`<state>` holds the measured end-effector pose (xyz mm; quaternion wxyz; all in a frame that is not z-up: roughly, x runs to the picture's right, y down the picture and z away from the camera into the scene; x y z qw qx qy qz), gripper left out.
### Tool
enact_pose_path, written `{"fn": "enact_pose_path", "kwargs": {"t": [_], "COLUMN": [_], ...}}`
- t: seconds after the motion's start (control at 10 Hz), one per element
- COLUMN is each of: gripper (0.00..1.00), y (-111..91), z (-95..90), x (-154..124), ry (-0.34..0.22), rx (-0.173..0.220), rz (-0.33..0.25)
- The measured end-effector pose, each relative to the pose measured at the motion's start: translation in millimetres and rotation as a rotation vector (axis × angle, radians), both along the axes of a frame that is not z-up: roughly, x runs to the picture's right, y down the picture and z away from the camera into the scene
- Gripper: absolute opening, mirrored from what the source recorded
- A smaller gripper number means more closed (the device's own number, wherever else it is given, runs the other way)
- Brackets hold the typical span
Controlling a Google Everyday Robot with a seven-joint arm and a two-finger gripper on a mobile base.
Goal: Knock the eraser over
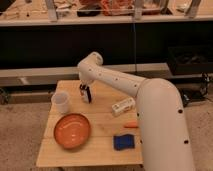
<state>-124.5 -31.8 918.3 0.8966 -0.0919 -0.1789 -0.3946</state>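
The eraser (87,97), a small dark block with pale stripes, stands upright on the wooden table (100,150), just right of the white cup (61,101). My white arm reaches in from the lower right and bends down over the table's far left part. The dark gripper (84,90) hangs from the wrist right at the eraser's top left, shut, overlapping it in view. I cannot tell whether they touch.
An orange bowl (72,131) sits at the front left. A white bottle (123,106) lies on its side right of the eraser. A small orange stick (131,125) and a blue sponge block (123,142) lie near the front right. Dark shelving runs behind the table.
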Motion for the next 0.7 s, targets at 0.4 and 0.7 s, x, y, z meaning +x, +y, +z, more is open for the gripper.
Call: {"fn": "enact_pose_path", "kwargs": {"t": [0.4, 0.7], "gripper": [0.0, 0.0], "y": [0.1, 0.1], "z": [1.4, 2.8], "x": [-7.1, -10.7], "ry": [-0.023, -0.035], "rx": [0.007, 0.01], "rz": [-0.012, -0.019]}}
